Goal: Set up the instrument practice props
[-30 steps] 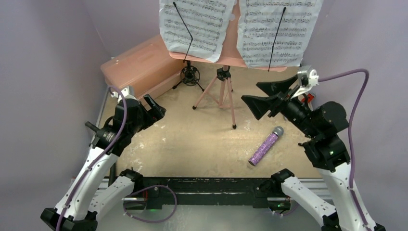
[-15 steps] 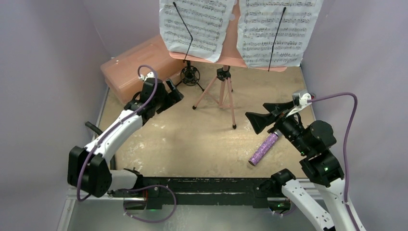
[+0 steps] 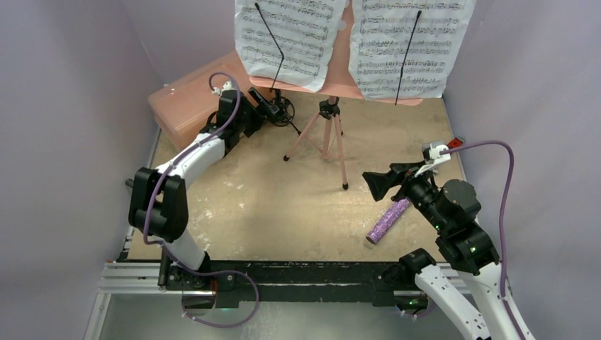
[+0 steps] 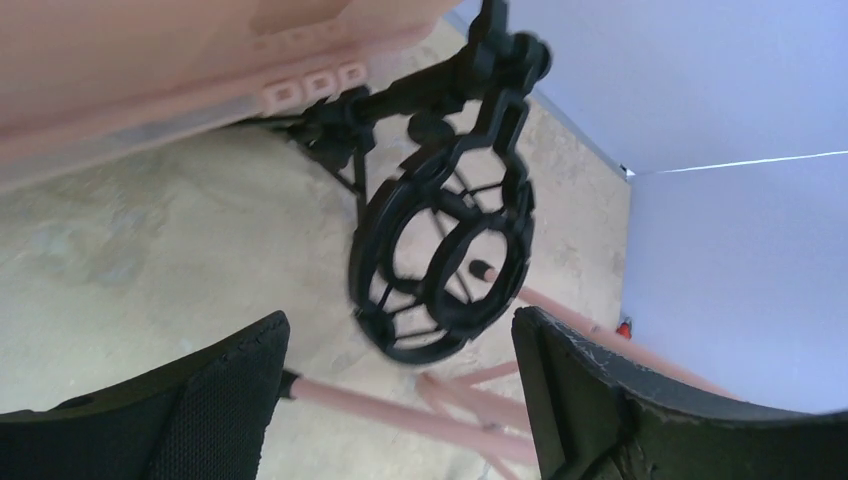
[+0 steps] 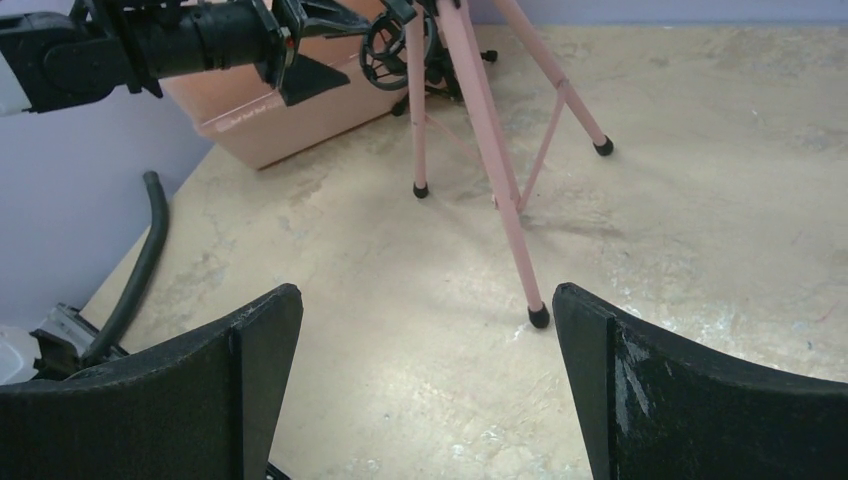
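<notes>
1. The left gripper (image 4: 398, 335) has swung in 1 second from the middle of the table's left side out to the far-left corner. Its jaws are spread wide and empty, and in the left wrist view the ring of the black shock-mount mini tripod (image 4: 445, 250) sits just ahead of the gap, not touched.
2. From above, that mini tripod (image 3: 281, 111) has not moved. It stands just beside the pink plastic case (image 3: 191, 95) and under the left page.
3. The right gripper (image 3: 383, 180) has pulled back and dropped only a little, still over the right-centre of the table. Its jaws are also spread with nothing between them.
4. The glittery purple microphone (image 3: 387, 221) lies flat where it lay before, on the near-right of the table. Its head end is now hidden under the right wrist, and the right wrist view does not show it at all.
5. The pink music stand (image 3: 328, 110) is upright on its 3 legs, unchanged, with the 2 sheet-music pages (image 3: 287, 35) on its desk.
6. My reading: stand and pages look done. Both arms are now closing on the 2 props left, so the grasps come next, with neither begun.
</notes>
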Controlling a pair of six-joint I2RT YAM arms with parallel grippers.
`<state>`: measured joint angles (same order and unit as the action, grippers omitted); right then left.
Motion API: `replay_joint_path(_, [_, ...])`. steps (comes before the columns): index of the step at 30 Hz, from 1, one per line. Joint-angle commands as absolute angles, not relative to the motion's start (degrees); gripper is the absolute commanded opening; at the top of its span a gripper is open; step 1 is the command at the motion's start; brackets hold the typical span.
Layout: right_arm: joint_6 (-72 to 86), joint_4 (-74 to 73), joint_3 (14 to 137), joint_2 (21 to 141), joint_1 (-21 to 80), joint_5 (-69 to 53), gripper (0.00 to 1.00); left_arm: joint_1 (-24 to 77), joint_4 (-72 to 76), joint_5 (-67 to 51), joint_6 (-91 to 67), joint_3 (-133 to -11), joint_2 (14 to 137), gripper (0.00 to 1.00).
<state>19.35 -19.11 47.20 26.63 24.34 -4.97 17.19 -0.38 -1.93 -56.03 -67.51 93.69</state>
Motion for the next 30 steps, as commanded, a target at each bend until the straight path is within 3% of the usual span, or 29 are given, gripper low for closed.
replay_joint_path(1, [17.81, -20.21, 48.0, 26.88, 24.43, -1.79, 0.98, 16.92, -1.41, -4.31, -56.49, -76.09, 99.33, 0.79])
replay_joint_path(11, [17.39, -19.78, 48.25, 28.65, 24.48, -0.31, 0.98, 16.88, -4.9, -5.18, -56.61, -80.69, 106.53, 0.57])
replay_joint_path(21, [17.23, -19.52, 48.2, 29.3, 24.43, -0.16, 0.98, 16.83, -2.61, -8.15, -57.35, -81.36, 107.72, 0.23])
replay_joint_path(28, [16.91, -17.9, 48.15, 30.76, 24.43, -0.27, 0.98, 16.81, -1.06, -6.86, -56.07, -77.86, 101.16, 0.18])
replay_joint_path(30, [16.65, -17.69, 48.08, 31.21, 24.44, -0.74, 0.98, 16.79, -1.51, -5.47, -55.84, -76.54, 98.87, 0.13])
